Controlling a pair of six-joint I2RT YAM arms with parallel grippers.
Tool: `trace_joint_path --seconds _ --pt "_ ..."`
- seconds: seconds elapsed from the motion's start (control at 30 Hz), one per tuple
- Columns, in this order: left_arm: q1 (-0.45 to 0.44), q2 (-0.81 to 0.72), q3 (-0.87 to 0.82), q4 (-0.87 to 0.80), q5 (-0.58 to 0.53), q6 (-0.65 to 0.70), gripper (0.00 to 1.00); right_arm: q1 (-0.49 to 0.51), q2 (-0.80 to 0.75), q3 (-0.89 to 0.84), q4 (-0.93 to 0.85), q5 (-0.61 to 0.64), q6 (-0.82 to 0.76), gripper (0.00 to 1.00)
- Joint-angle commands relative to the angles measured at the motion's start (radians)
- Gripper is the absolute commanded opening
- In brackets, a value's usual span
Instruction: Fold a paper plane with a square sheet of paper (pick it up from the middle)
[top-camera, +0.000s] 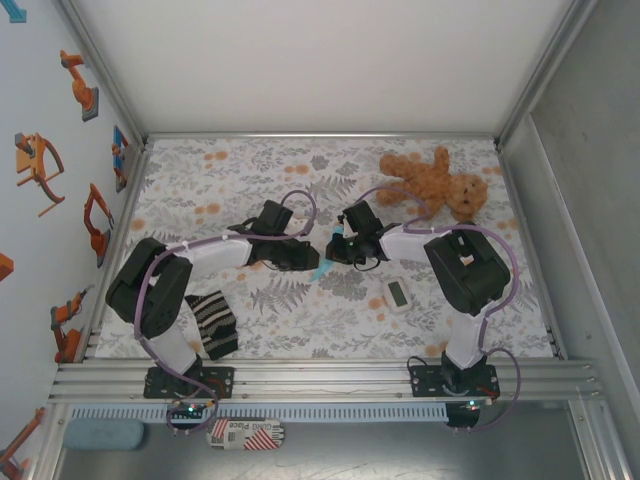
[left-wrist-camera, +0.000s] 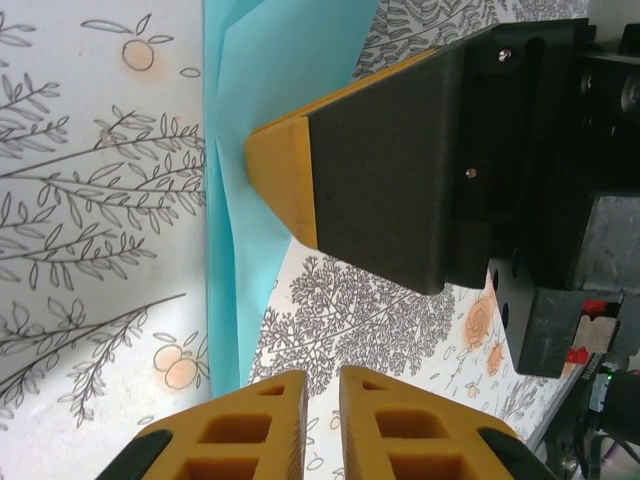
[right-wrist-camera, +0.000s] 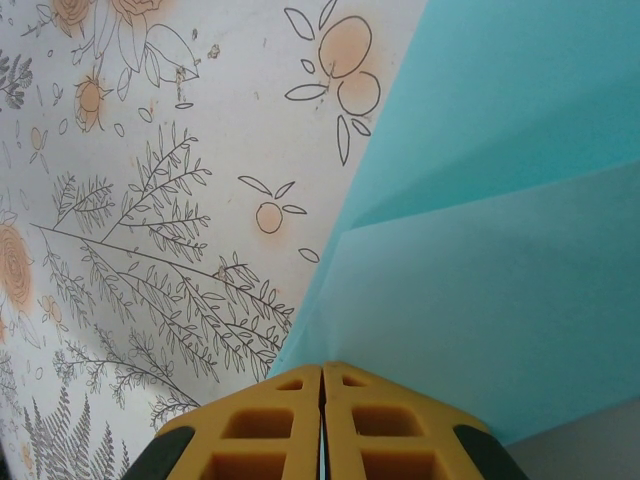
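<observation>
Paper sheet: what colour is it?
Plain light blue paper; clearest in the right wrist view.

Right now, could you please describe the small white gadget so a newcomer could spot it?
Find the floral table cover. Just left of the right arm, near the front, lies the white gadget: small, rectangular, unlike the furry brown teddy bear.

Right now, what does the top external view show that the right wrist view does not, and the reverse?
Top external view adds: the teddy bear at the far right, the striped cloth at the near left, and a small white gadget near the middle. Right wrist view adds: the right gripper seen close, shut, its tips at the edge of the light-blue paper, whose folded layers and diagonal crease are clear. Shared: the paper and the floral table cover.
</observation>
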Motion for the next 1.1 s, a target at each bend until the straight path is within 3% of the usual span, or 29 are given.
trace_joint_path --seconds 0.0,0.3,1.07 --pt "-0.016 0.032 -0.002 0.055 0.034 -0.035 0.13 0.003 0.027 -0.003 -0.035 0.014 0.012 0.09" --pt "-0.041 0.124 0.058 -0.012 0.023 -0.006 0.08 0.003 0.023 0.000 -0.037 0.013 0.014 0.09" --pt "-0.039 0.173 0.123 -0.076 -0.024 0.037 0.08 0.003 0.018 -0.004 -0.034 0.005 0.017 0.09"
